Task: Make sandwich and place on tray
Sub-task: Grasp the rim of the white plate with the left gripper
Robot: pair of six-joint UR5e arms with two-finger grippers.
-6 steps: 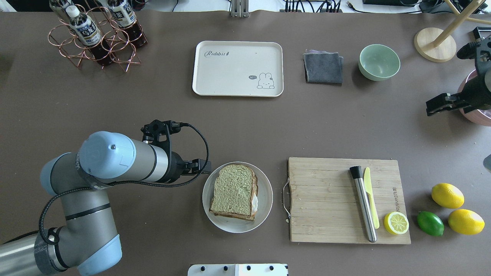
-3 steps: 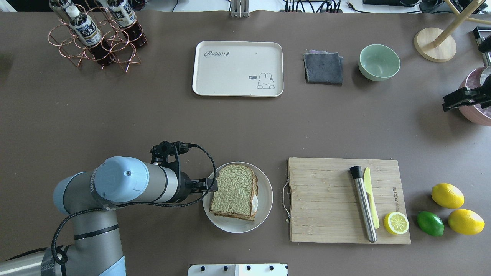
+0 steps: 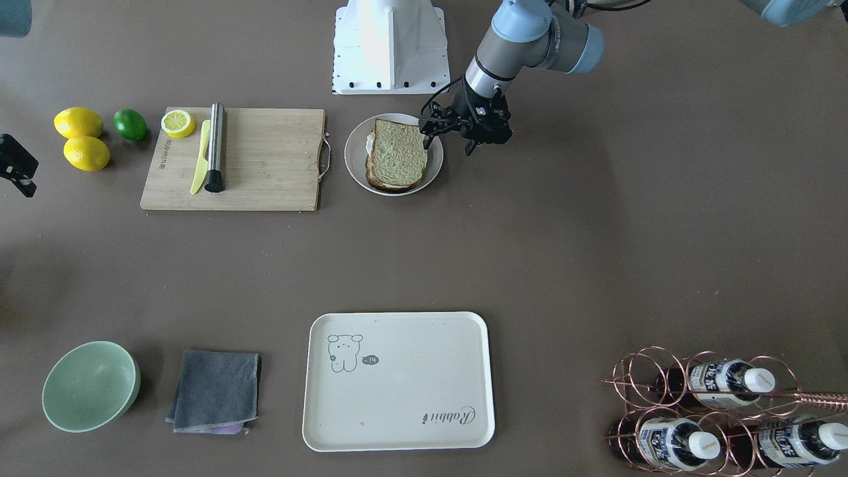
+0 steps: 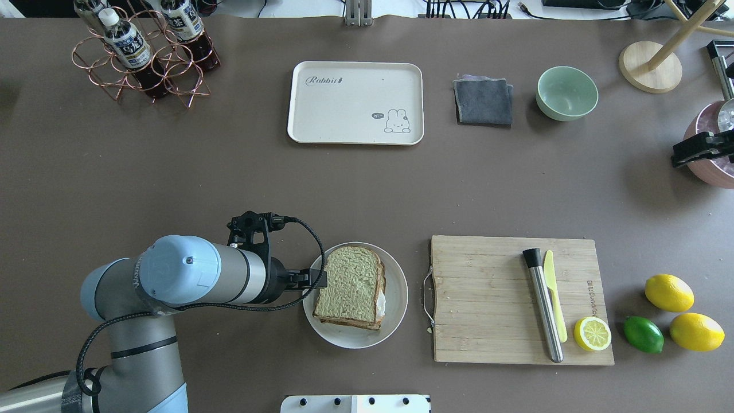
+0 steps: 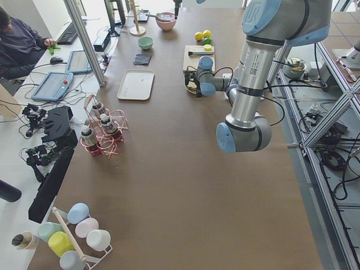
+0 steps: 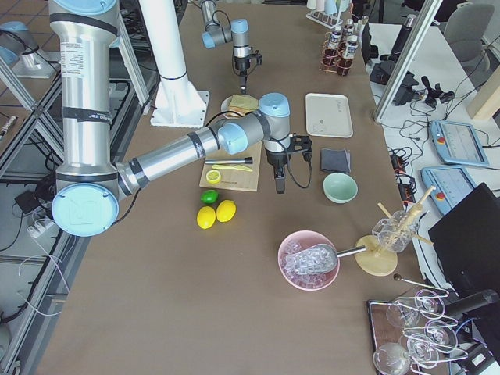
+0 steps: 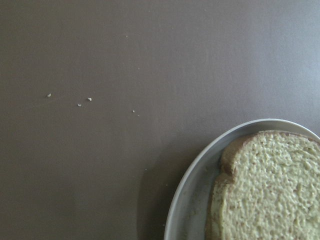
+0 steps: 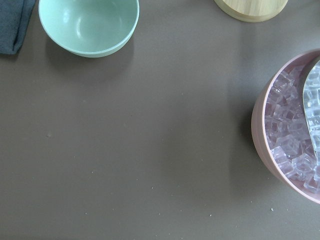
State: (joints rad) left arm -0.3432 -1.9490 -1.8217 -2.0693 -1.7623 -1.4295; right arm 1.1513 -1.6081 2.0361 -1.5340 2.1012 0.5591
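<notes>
Nearest the robot's base we see the round white plate [image 4: 397,307]. The sandwich [image 4: 350,285] lies on it, a greenish-crumbed slice on top and a second slice beneath. A bit of white egg [image 4: 379,303] peeks out at the edge facing away from the left arm.

The left gripper [image 3: 449,140] hangs at the plate's left rim, just beside the sandwich. Its jaws are spread, one finger over the rim and the other outside the plate.

To the plate's right, near it but apart, lies the wooden cutting board [image 4: 487,304]. It bears a steel muddler [image 4: 543,310], a yellow knife [image 4: 553,298] and a lemon half [image 4: 592,334].

Well to the right of the plate and farther out, the right gripper [image 4: 701,150] hovers by a pink bowl of ice [image 4: 711,175]. We cannot tell how its jaws stand.

Farthest out, straight across the table from the plate, rests the tray [image 4: 344,109], well apart from the sandwich.
</notes>
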